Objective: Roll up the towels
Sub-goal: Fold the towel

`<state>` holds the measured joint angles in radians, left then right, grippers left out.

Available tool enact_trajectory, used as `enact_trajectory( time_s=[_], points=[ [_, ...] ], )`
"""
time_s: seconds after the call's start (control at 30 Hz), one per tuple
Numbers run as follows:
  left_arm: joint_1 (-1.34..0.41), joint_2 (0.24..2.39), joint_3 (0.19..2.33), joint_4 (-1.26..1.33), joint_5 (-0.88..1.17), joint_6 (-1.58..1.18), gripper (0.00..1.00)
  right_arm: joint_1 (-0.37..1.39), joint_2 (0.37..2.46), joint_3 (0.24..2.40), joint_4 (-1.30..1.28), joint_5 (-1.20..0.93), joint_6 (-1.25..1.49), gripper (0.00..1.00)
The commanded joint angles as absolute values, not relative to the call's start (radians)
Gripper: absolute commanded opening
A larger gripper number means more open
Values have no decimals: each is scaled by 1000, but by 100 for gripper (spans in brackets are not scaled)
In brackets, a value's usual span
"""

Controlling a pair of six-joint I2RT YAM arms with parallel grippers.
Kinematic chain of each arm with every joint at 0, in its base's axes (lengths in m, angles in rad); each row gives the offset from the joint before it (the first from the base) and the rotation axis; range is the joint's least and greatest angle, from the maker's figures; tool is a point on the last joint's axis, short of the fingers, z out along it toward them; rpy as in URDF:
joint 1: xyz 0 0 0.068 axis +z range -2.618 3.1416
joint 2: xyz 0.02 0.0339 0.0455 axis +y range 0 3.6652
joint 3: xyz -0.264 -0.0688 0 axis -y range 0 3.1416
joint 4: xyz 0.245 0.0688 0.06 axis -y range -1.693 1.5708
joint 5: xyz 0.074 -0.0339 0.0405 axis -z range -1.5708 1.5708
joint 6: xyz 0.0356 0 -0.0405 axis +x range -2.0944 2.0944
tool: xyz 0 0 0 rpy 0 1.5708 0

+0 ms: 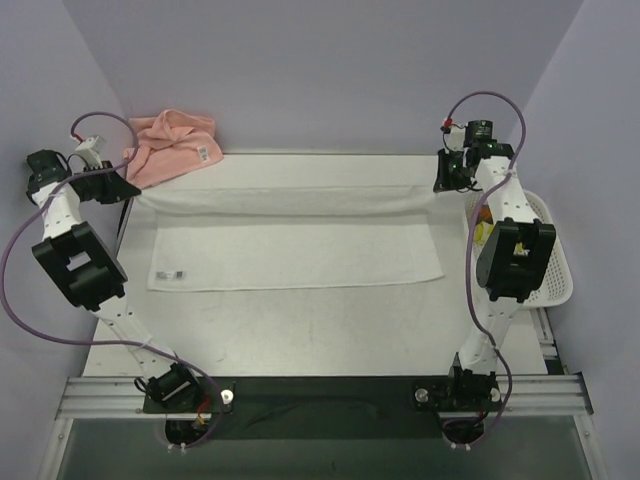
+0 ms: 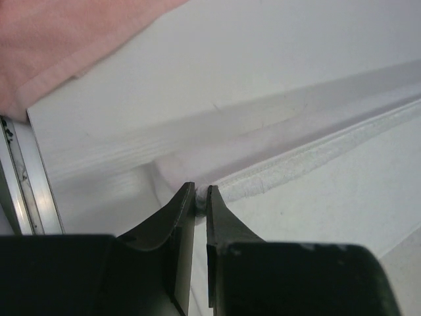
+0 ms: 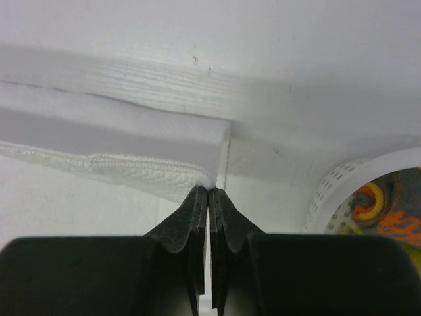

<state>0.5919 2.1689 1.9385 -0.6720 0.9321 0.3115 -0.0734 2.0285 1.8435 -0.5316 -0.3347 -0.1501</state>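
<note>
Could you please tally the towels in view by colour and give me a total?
White towel: 1
Salmon-pink towel: 1
Total: 2

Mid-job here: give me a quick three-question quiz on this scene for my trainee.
1. True or false: the salmon-pink terry towel lies spread flat.
2. Which grips the white terry towel? A left gripper only; B right gripper only; C both.
3. Fill in: the white plastic mesh basket sits at the table's ____ edge.
Key: 1 false, it is bunched up; 2 C; 3 right.
</note>
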Motion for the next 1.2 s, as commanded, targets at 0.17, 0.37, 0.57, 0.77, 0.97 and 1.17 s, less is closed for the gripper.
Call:
enact_trajectory(
  time_s=[0.17,0.37,0.57,0.77,0.97,1.17],
  points=[
    [655,2066,1787,-997,667,681,0,-118,1937,1740,-699,-261,-282,0],
    [644,2017,1622,-983,571,735,0,-117,1970,1672,-730,-221,-316,0],
    [618,2040,1621,-945,503,652,0,-114,2028,1663,-739,-206,-322,0],
    [588,1996,1718,-986,511,627,0,-115,1991,1744,-788,-210,-324,0],
    [597,1927,1792,-1091,558,640,0,-117,1911,1792,-844,-218,-350,0],
    [600,1822,1732,-1201,575,774,0,-126,1829,1674,-848,-198,-409,0]
  ],
)
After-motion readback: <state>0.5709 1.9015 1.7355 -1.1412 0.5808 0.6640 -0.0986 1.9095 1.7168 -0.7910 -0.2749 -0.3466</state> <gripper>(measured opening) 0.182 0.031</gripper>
